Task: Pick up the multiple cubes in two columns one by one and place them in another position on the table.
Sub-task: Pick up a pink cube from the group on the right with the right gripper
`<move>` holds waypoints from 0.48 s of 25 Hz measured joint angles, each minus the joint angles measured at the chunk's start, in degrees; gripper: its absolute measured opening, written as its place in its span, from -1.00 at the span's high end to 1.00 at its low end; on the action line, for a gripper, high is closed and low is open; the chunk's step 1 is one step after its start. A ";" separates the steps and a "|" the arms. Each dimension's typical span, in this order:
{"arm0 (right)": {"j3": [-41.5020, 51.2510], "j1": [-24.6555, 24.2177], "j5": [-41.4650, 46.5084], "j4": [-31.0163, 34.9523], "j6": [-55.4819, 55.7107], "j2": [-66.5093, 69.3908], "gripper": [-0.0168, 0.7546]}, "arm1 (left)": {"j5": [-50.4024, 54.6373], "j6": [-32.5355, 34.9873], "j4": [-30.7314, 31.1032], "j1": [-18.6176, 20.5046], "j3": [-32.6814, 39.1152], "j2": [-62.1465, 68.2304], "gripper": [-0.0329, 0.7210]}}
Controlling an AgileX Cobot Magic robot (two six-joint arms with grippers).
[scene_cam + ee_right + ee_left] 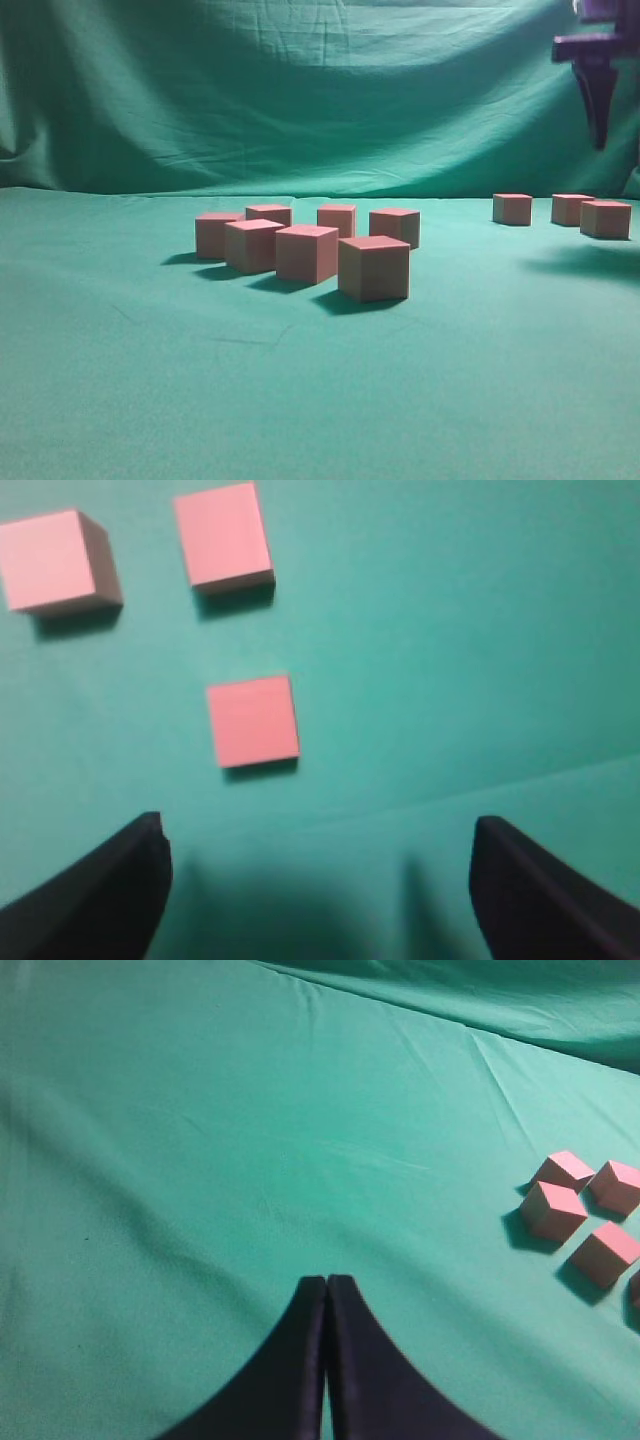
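Several red-pink cubes (306,252) stand in two slanted columns at the middle of the teal table (320,400). Three more cubes (571,209) stand apart at the far right. My right gripper (599,135) hangs high above those three, open and empty. In the right wrist view its jaws (318,830) are spread wide over bare cloth, with one cube (252,720) just ahead and two cubes (222,535) beyond. My left gripper (327,1282) is shut and empty over bare cloth. Several cubes (551,1210) lie to its right. The left gripper is out of the exterior view.
A wrinkled green backdrop curtain (300,90) hangs behind the table. The right arm's shadow (590,265) falls on the cloth in front of the three right-hand cubes. Bare cloth lies in front of the cluster and to its left.
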 joint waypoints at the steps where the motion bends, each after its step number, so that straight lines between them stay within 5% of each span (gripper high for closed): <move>1: 0.00 -0.10 -0.80 0.25 -0.40 1.19 -0.58 | 0.00 0.00 0.00 0.00 0.00 0.00 0.91; 12: 0.00 0.02 -9.79 2.47 -5.98 9.39 -0.45 | 0.00 0.00 0.00 0.00 0.00 0.00 0.91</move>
